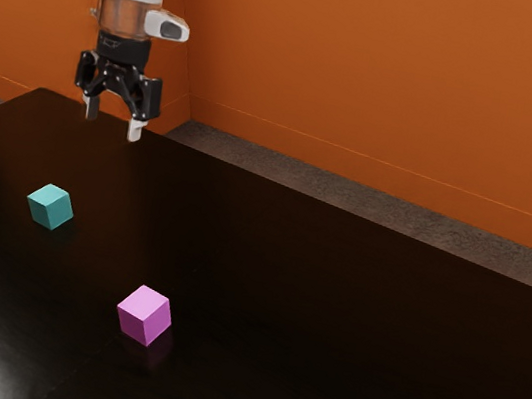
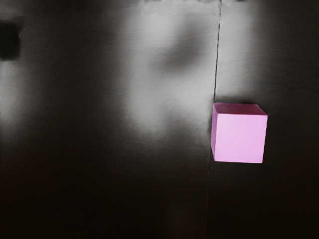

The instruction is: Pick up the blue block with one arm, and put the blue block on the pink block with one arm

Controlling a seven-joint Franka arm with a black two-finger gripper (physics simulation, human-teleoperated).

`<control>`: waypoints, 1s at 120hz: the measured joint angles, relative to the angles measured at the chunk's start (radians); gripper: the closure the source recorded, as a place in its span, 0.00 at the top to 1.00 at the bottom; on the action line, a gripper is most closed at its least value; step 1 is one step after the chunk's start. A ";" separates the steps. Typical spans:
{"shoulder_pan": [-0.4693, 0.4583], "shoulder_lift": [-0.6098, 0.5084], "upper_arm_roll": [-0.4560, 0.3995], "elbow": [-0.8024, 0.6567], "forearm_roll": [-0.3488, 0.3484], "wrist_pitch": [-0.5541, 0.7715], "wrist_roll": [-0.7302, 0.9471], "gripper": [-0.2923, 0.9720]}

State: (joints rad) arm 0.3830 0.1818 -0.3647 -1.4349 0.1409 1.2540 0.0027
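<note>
Two things wait: the blue block [image 1: 50, 206] sits well apart from the pink block [image 1: 145, 314], and the gripper [image 1: 111, 124], farther from it, hangs high with fingers spread and empty, probably ready for picking.

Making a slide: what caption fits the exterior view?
Open gripper hovers above the black table; blue block and pink block sit apart, untouched.

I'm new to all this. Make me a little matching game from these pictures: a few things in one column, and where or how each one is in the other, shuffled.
Things:
1. blue block
2. pink block
3. gripper
4. wall

Descriptions:
A. orange, behind the table
B. open, up in the air
C. lying on the table, nearest the exterior camera
D. lying on the table farther back, toward the exterior view's left

Pairs: 1-D, 2-C, 3-B, 4-A
</note>
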 joint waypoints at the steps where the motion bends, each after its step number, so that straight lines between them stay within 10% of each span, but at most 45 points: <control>1: 0.000 0.000 -0.004 -0.002 0.001 0.017 -0.003 0.77; 58: -0.005 -0.011 -0.082 -0.019 0.003 0.344 -0.137 0.77; 89: -0.005 -0.281 0.255 -0.482 0.008 0.523 0.027 0.77; 106: 0.038 -0.138 0.351 -0.510 0.158 0.681 0.237 0.77; 120: 0.022 0.035 0.399 -0.434 0.073 0.800 0.398 0.77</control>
State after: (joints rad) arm 0.4051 0.2165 0.0342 -1.8693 0.2135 2.0543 0.4007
